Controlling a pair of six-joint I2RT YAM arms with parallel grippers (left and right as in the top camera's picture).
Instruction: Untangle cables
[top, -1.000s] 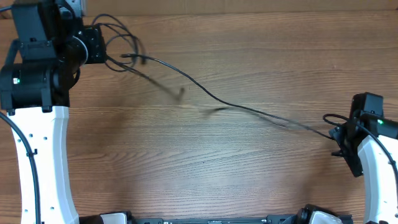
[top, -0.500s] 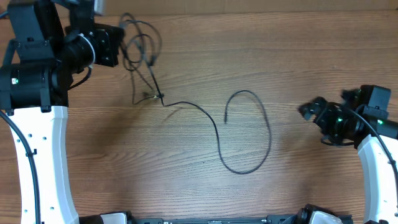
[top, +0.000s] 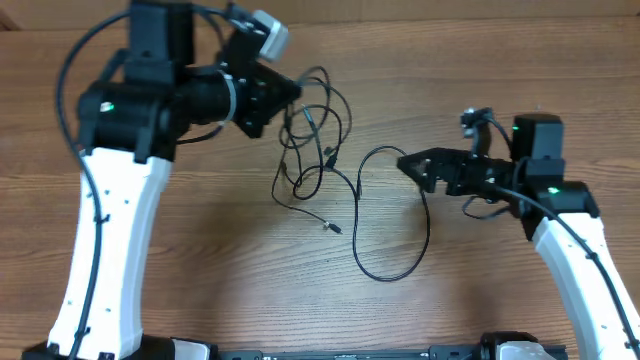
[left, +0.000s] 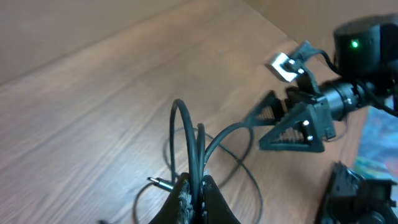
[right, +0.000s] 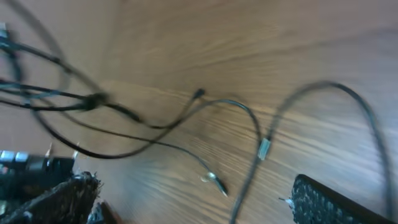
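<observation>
Our left gripper (top: 288, 98) is clamped tight on the cables (top: 318, 140), whose tangle trails from it over the far middle of the table (top: 500, 310). Our right gripper (top: 410, 170) gapes wide, holding nothing, just right of them.

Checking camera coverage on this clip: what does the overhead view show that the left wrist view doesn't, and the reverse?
Only overhead: both arms whole, and the full loose loop that the cables make on the table, running below the right gripper. Only left wrist: a close look at the left gripper, shut on several cable strands that arch up out of it. Both: the open right gripper, part of the tangle with a plug end, and the wooden table.
</observation>
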